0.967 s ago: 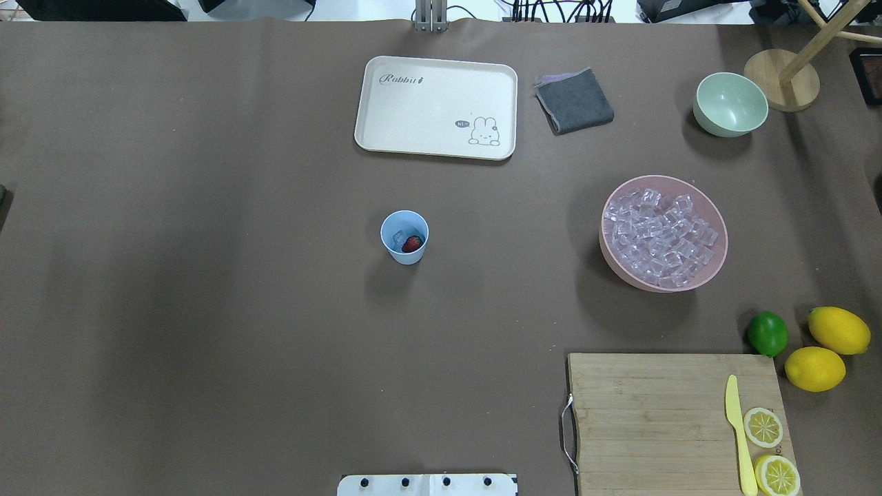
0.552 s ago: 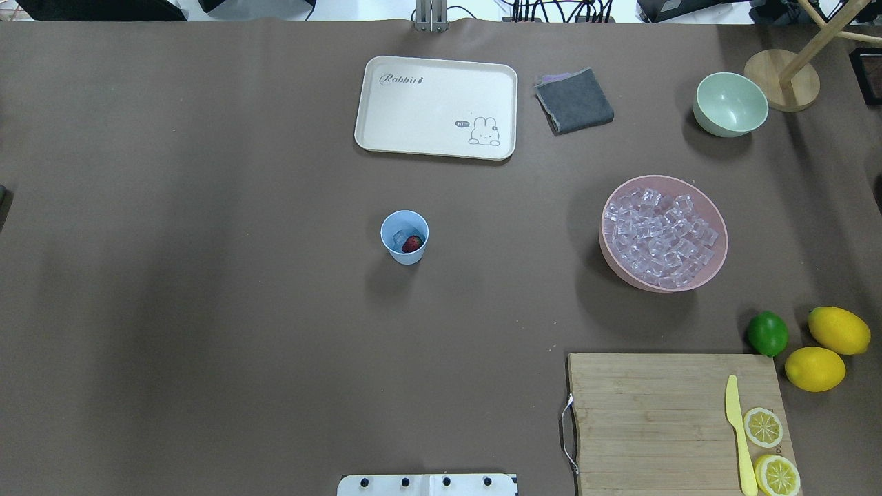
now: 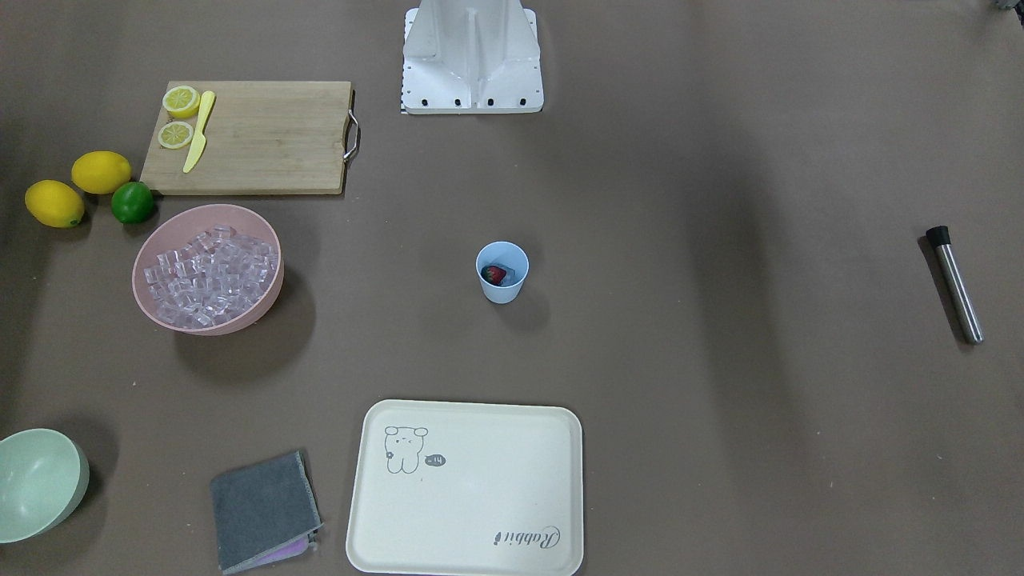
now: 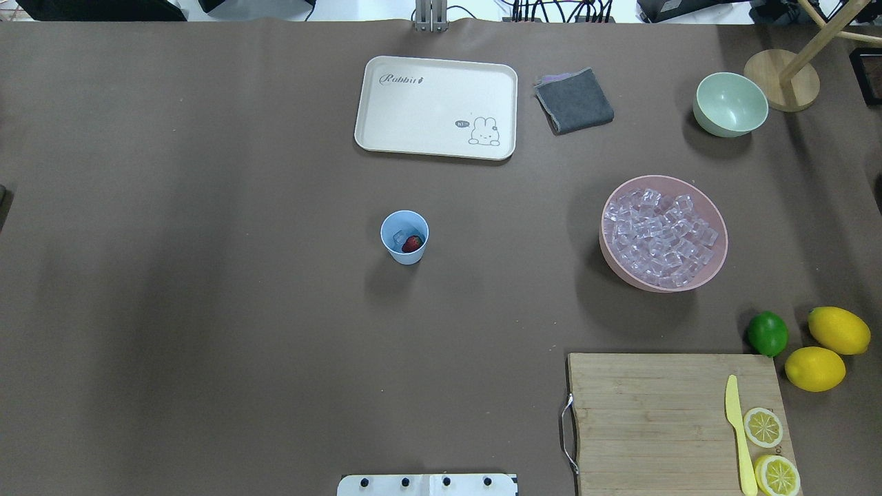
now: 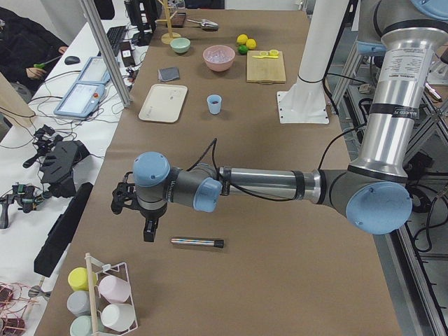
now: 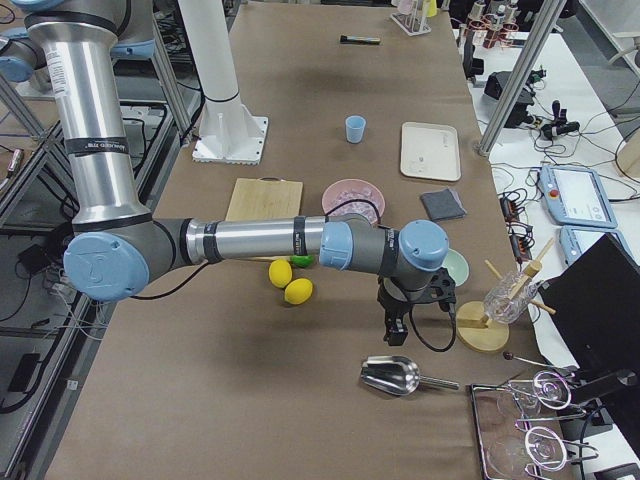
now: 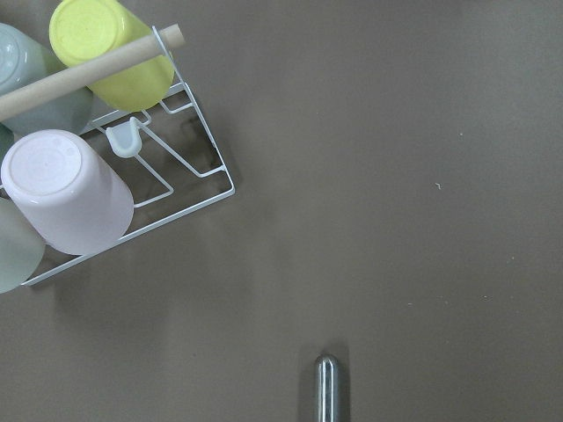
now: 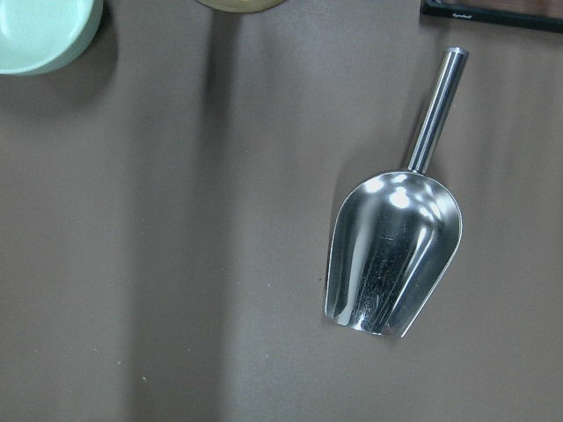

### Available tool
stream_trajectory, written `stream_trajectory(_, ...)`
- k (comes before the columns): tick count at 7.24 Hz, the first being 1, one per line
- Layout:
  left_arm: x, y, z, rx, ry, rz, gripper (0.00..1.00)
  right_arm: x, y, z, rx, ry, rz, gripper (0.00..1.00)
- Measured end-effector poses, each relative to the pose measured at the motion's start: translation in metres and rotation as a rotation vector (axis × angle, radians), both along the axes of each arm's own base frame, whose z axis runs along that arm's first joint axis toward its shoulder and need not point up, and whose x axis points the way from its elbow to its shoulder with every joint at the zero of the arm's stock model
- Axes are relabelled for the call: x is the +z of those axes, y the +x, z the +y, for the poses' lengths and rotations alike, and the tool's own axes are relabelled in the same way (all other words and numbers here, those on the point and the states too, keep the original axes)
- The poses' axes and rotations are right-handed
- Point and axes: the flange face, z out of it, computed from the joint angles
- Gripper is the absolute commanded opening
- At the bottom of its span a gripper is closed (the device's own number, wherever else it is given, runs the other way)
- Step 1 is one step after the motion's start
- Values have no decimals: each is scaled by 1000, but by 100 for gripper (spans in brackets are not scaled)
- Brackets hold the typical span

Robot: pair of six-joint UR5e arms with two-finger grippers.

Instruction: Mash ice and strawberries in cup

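Nothing moved: strawberry (image 4: 412, 243), ice (image 4: 399, 238) in cup (image 4: 404, 253); left pincer (image 5: 133, 215), right pincer (image 6: 408, 312) state: cannot tell.

Brushed silver tubes, light-blue joint caps, thin black rings on the left arm (image 5: 259, 183), same deal on the right arm (image 6: 250, 240). Black cable looping off each wrist. White base plate (image 3: 472, 80), black screws along the edge (four showing).

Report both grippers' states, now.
Left gripper: cannot tell; it shows only in a side view.
Right gripper: cannot tell, for the same reason.
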Motion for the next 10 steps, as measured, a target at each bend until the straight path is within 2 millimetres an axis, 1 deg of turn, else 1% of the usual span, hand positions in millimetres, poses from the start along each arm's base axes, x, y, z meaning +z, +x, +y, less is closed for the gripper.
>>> stream_trajectory(2, 3, 3, 2, 5, 0, 0, 99, 1, 0, 1, 0, -1, 0, 99)
stream_trajectory(4, 11, 3, 7, 9, 1, -5, 99, 1, 0, 1, 0, -1, 0, 99)
stream_trajectory(10, 17, 1, 8, -4, -8, -33, 99, -1, 0, 0, -1, 5, 3, 99)
